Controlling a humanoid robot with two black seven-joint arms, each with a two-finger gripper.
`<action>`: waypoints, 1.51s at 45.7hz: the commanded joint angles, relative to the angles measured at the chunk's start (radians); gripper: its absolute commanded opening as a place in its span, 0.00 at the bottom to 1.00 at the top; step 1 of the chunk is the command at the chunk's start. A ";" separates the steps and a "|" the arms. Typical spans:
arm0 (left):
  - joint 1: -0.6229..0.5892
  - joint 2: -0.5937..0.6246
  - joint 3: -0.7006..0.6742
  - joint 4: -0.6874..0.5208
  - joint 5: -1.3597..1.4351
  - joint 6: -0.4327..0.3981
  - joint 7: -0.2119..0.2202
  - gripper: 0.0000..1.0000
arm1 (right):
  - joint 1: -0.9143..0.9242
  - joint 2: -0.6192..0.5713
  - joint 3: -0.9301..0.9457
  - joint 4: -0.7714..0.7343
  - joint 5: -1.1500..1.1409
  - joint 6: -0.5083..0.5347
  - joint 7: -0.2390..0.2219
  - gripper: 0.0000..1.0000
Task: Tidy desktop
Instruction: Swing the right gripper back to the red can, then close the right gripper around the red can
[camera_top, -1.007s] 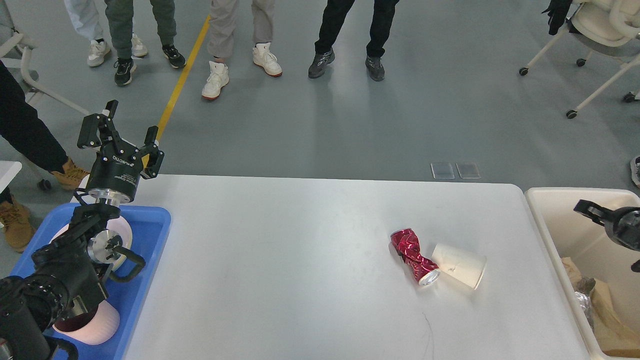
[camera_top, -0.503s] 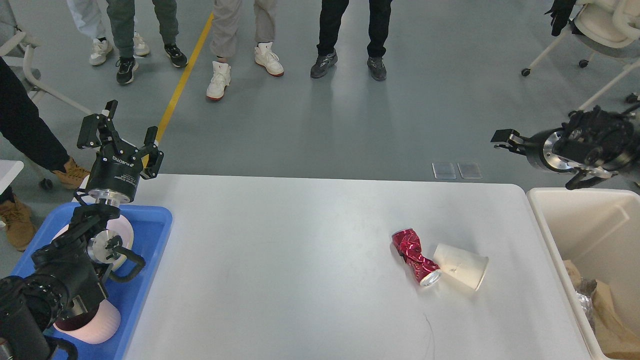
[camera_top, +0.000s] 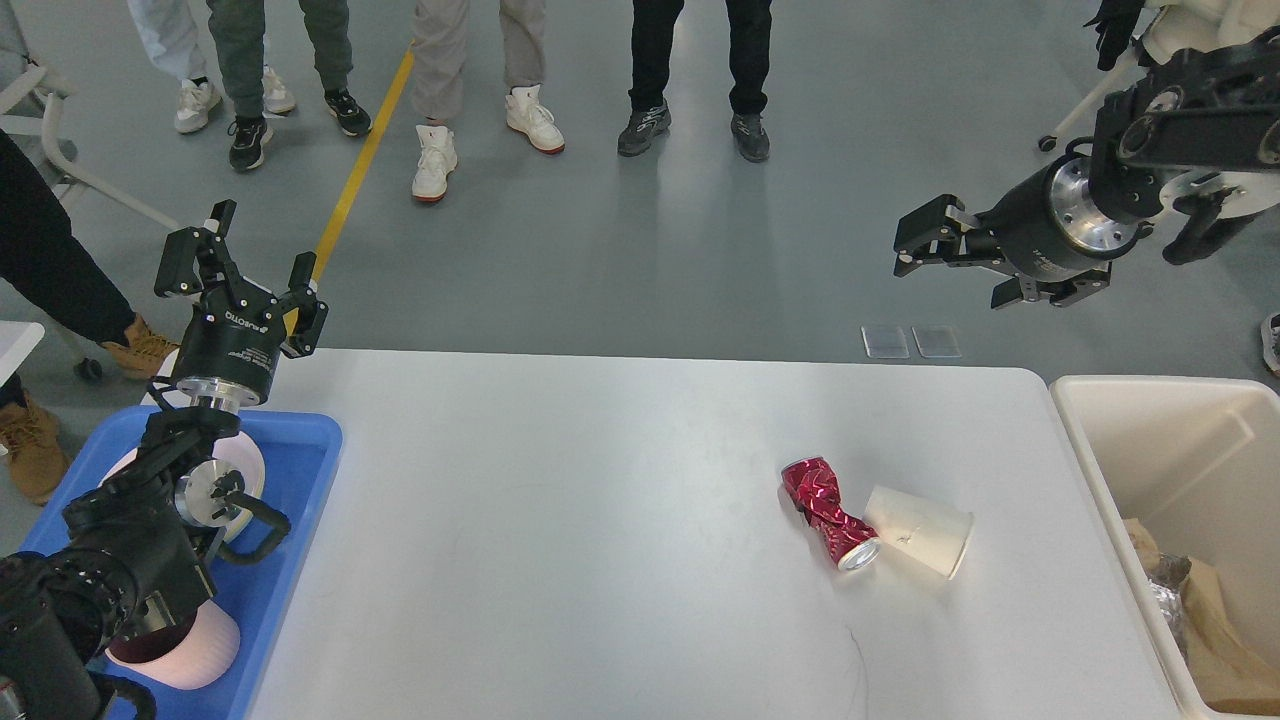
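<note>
On the white worktop (camera_top: 560, 520), right of centre: one crushed red can (camera_top: 828, 508) and one white paper cup (camera_top: 920, 543), both lying on their sides, touching at the can's near end. Left of the worktop, one blue tray (camera_top: 290, 560) with one pink cup and one pink plate. Right of it, one cream bin (camera_top: 1120, 460) holding crumpled brown paper (camera_top: 1215, 640). Left gripper (camera_top: 240, 265) raised above the tray's far end, fingers apart, empty. Right gripper (camera_top: 925, 240) high beyond the far right corner, fingers apart, empty. Five pairs of legs on the floor behind.
</note>
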 joint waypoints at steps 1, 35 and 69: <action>0.000 0.000 0.000 0.000 0.000 0.000 0.000 0.96 | -0.013 0.029 0.004 -0.016 -0.006 -0.003 0.000 1.00; 0.000 0.000 0.000 0.000 0.000 0.000 0.000 0.96 | -0.508 0.310 0.007 -0.049 -0.386 -0.531 0.008 1.00; 0.000 0.000 0.000 0.000 0.000 0.000 0.000 0.96 | -0.806 0.373 0.001 -0.319 -0.458 -0.612 0.011 0.97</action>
